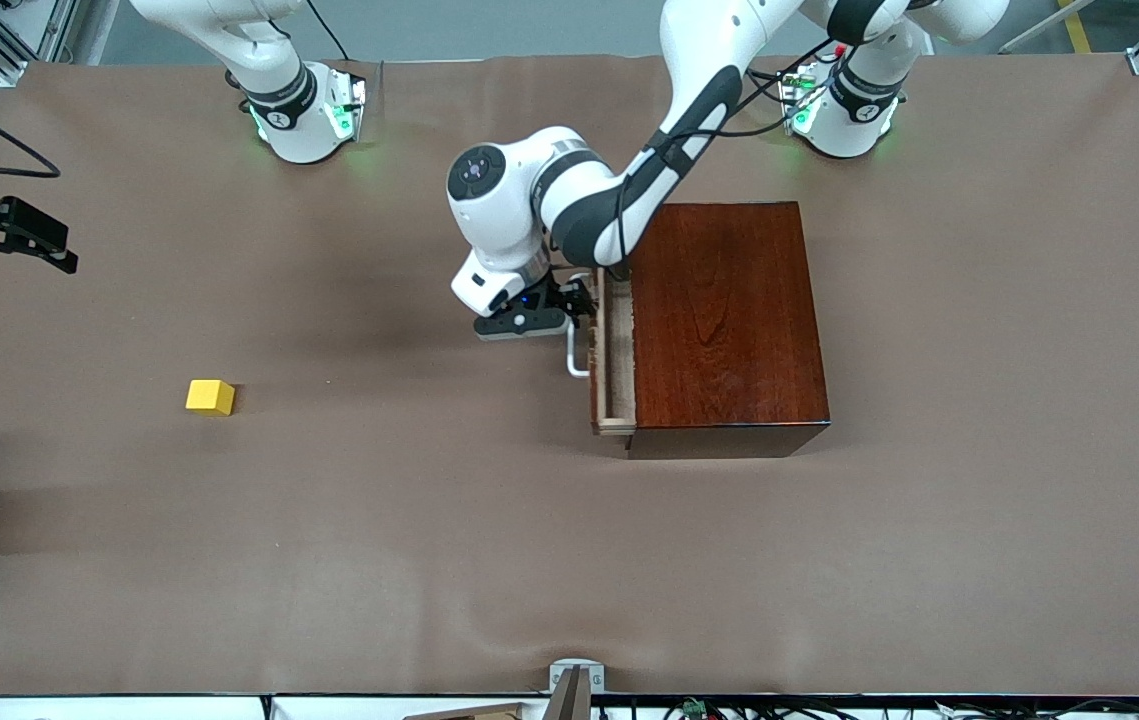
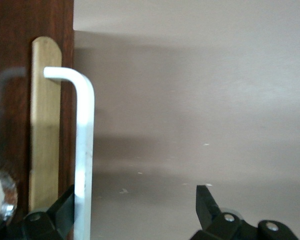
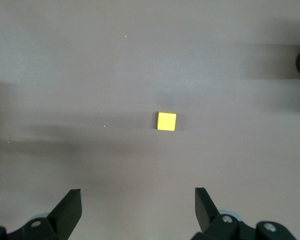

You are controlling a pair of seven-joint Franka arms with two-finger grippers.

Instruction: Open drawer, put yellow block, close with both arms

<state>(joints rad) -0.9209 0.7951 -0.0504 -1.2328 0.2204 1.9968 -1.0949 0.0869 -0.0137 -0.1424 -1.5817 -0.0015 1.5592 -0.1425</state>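
Nearest the front camera stands the glossy dark mahogany box (image 1: 729, 310), in the middle of the frame toward my left arm's end of the table (image 1: 429, 560), its grain showing under the polish. The drawer (image 1: 614, 360) is out only a sliver, showing a narrow strip of pale raw wood. My left pincer (image 1: 569, 305) is at the white handle (image 1: 577, 360), a smooth rounded U-shaped bar. Its fingers are apart: one sits at the bar against the drawer front, the other stands well clear. I judge this is a hook for pulling rather than a squeeze, and the opening is too narrow yet for anything to go in. The yellow block (image 1: 210, 397), a small matte cube with crisp edges, lies alone on the brown, faintly wrinkled table cover toward my right arm's end, well apart from the box. My right pincer (image 3: 138, 192) hangs high above that end with its fingers spread wide and empty, the block below it, so I judge it is waiting to descend.
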